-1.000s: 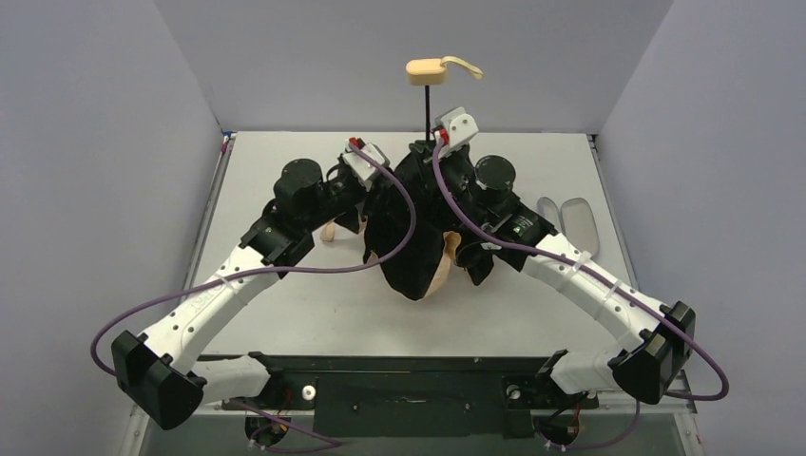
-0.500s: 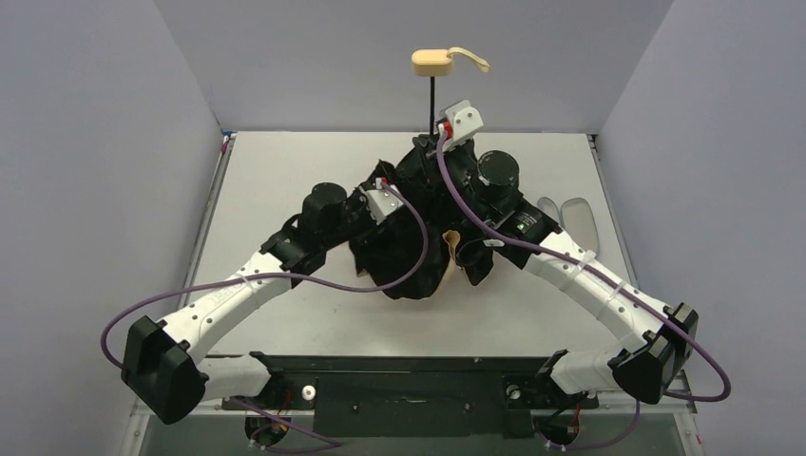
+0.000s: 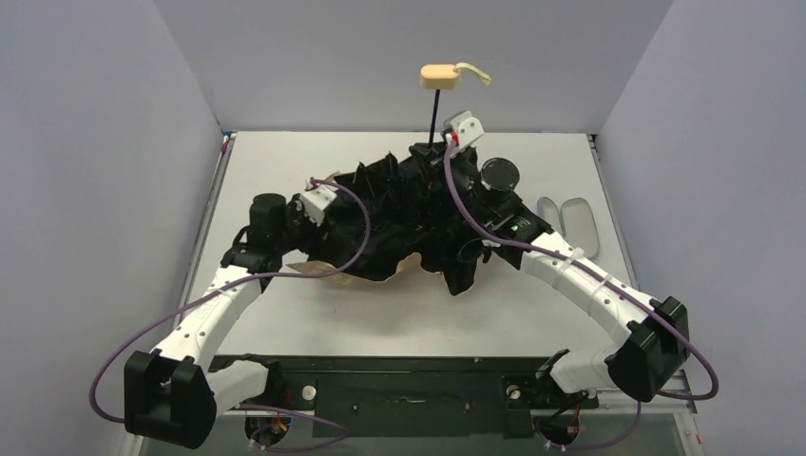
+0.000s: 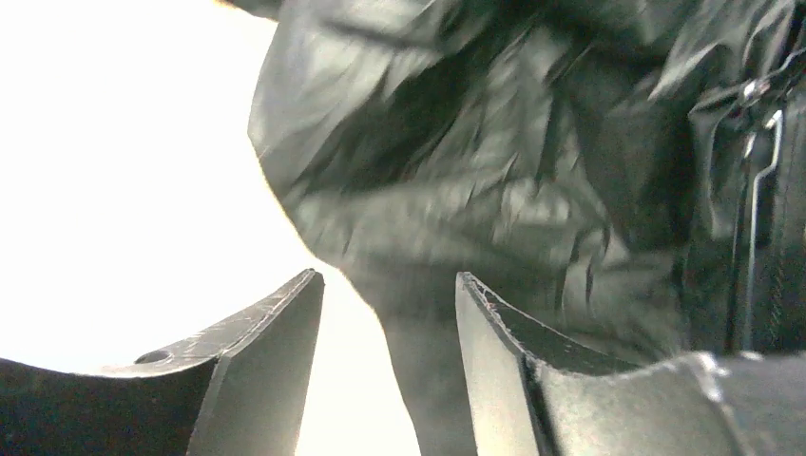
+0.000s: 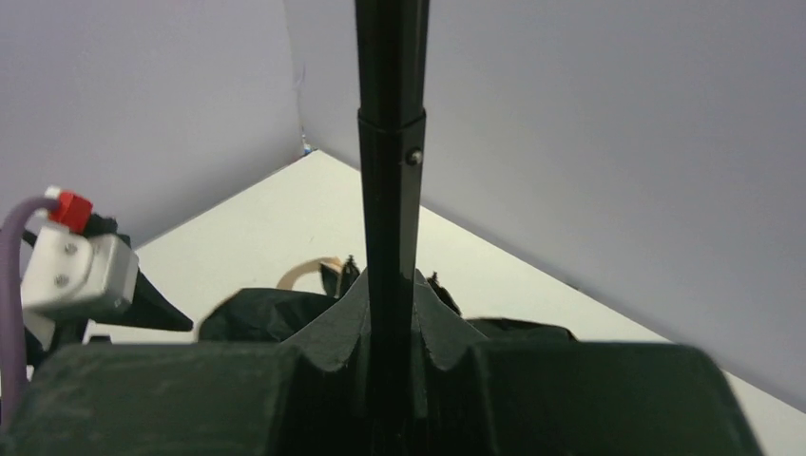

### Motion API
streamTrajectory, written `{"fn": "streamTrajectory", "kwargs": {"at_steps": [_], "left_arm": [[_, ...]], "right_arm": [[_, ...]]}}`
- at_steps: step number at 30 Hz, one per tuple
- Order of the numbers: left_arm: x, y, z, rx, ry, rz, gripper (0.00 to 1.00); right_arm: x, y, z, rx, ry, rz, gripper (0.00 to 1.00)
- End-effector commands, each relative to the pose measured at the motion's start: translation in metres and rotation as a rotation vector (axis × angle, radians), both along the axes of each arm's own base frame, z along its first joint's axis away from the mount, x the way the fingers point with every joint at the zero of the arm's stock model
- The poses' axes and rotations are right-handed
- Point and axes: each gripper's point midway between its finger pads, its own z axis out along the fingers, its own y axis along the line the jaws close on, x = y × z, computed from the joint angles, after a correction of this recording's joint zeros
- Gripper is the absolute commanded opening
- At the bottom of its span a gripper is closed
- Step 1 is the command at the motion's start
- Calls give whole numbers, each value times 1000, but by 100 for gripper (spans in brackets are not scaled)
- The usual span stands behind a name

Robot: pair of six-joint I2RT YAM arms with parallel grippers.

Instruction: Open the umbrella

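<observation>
The umbrella stands handle-up at mid-table. Its beige handle [image 3: 439, 75] tops the thin black shaft [image 3: 434, 114]. The canopy [image 3: 399, 218] lies spread with its black lining up and peach edges [image 3: 328, 271] showing underneath. My right gripper [image 3: 443, 144] is shut on the shaft [image 5: 390, 142], which runs straight up between its fingers [image 5: 342, 323]. My left gripper [image 3: 354, 204] is at the canopy's left side. Its jaws [image 4: 388, 277] stand apart around a loose fold of black lining [image 4: 428, 380], with a bright gap beside the left finger.
The grey-lavender sleeve [image 3: 578, 223] lies flat on the table to the right of the right arm. Lavender walls close in the table on the left, back and right. A black rail [image 3: 399, 380] runs along the near edge between the arm bases.
My left arm has swung left, and the canopy has spread wider and flatter toward that side. Its jaws have opened a little. The handle has stayed at about the same height.
</observation>
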Motion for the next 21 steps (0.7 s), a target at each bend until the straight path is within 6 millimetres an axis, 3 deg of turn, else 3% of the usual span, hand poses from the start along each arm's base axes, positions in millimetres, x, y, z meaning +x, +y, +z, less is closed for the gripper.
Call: {"fn": "streamTrajectory", "kwargs": {"at_steps": [1, 4, 7, 12, 16, 18, 20, 21], "left_arm": [[-12, 3, -1, -212, 94, -17, 53], [-12, 2, 3, -274, 89, -10, 58], [-5, -8, 34, -371, -13, -52, 63], [14, -27, 82, -534, -107, -34, 59], [20, -58, 84, -473, -150, -75, 59], [23, -62, 88, -495, -145, -69, 62], [30, -51, 95, -541, -130, -12, 66], [37, -36, 100, -575, -124, 44, 67]], "right_arm": [[-2, 24, 19, 82, -185, 116, 0], [4, 39, -3, 54, -203, 139, 0], [12, 48, -20, 65, -192, 145, 0], [7, 52, -13, 87, -201, 145, 0], [4, 56, -21, 43, -196, 147, 0], [16, 44, -21, 37, -153, 102, 0], [37, 17, -11, 49, -109, 33, 0], [55, -9, -5, 60, -99, -33, 0]]}}
